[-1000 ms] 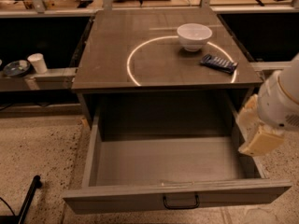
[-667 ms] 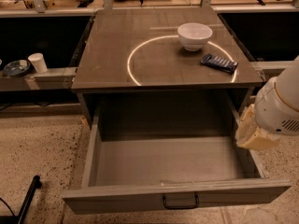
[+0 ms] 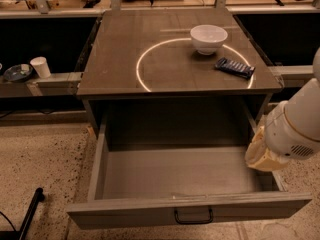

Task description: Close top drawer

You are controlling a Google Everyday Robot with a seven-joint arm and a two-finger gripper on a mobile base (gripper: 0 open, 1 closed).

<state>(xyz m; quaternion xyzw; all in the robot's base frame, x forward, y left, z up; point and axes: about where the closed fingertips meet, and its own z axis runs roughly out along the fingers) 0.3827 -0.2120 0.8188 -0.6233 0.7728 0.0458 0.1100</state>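
The top drawer [image 3: 170, 179] is a deep grey wooden box pulled fully open under the cabinet top, and it is empty inside. Its wide front panel [image 3: 125, 215] faces me with a dark metal pull handle [image 3: 193, 217] at the centre. My gripper [image 3: 262, 156] is at the end of the white arm on the right, over the drawer's right side wall near its front corner. It shows as a tan, cloth-like shape.
On the cabinet top [image 3: 115, 69] stand a white bowl [image 3: 208, 38] and a dark blue packet [image 3: 234, 67], inside a painted white ring. A white cup [image 3: 40, 67] and a dish [image 3: 17, 72] sit on a low shelf at left. A black pole [image 3: 29, 211] leans at lower left.
The arm and gripper have moved slightly down and leftward along the drawer's right side. The drawer stays fully open.
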